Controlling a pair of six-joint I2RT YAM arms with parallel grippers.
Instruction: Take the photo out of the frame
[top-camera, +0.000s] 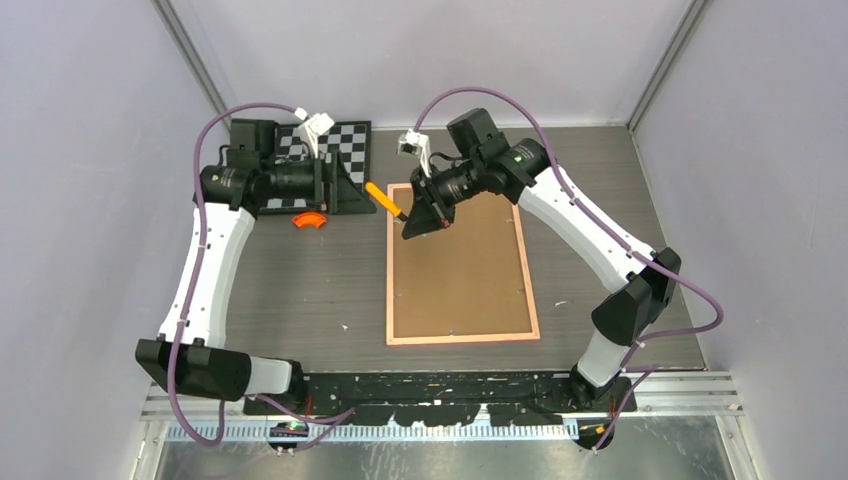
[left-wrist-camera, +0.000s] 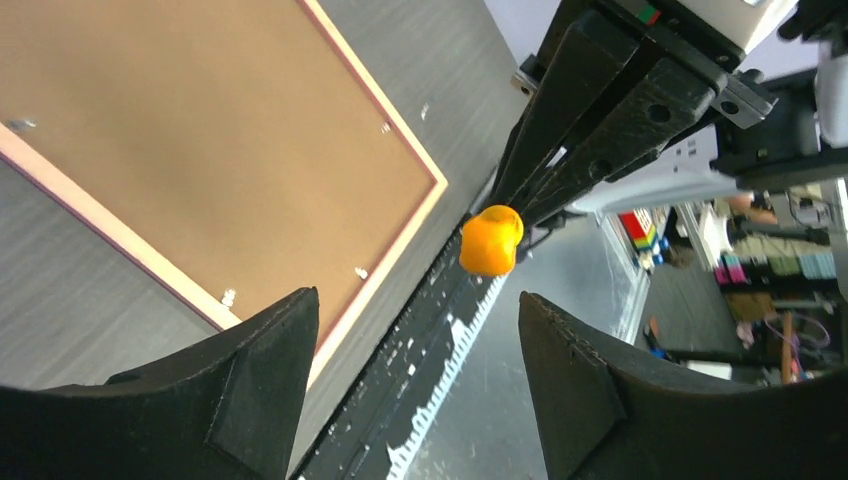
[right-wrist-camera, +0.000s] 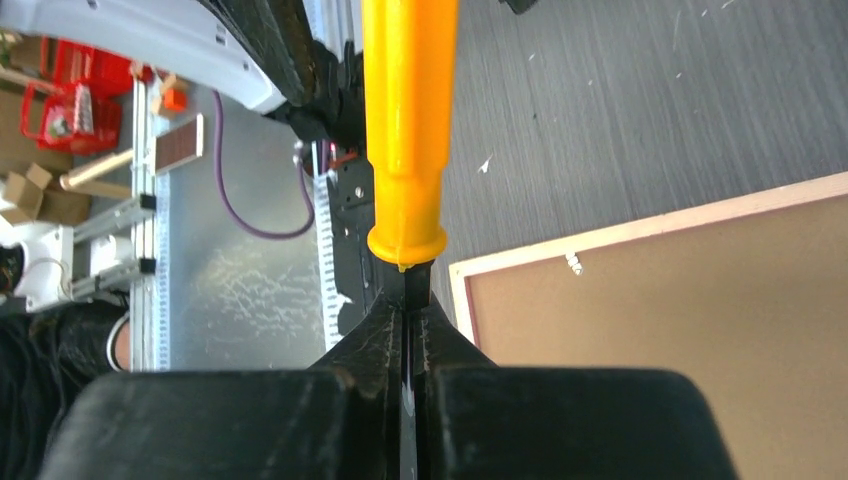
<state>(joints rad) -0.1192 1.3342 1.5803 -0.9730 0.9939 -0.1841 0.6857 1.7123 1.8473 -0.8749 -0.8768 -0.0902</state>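
On the dark wood-grain counter (top-camera: 300, 290) the frame (top-camera: 460, 280) lies face-down in front of the right arm, brown fibreboard back up inside its thin pink border. No part of the photo shows, so it is presumably beneath that backing. A black-and-white chessboard (top-camera: 345, 140) sits at the far left, close beside the frame and partly covered by the left arm.

The right tool (right-wrist-camera: 407, 330) hovers over the frame's far-left corner, its jaws pressed tight on the thin dark blade of an orange-handled implement (right-wrist-camera: 408, 120) (a flat screwdriver or pry blade, by the look), with the handle pointing away towards the left arm. The left tool (left-wrist-camera: 418, 380) stands wide open and holds nothing, and the handle's butt end floats just beyond its fingers. Small metal clips (left-wrist-camera: 228, 297) dot the backing near its edges. A small orange curved piece (top-camera: 310, 220) lies on the counter beside the chessboard.

The task looks early, with the backing in place and the clips apparently not yet turned. Gripped by the blade, the implement cannot work a clip. The next move probably calls for the left tool to take the handle, or for a regrip, before the blade goes under a clip.
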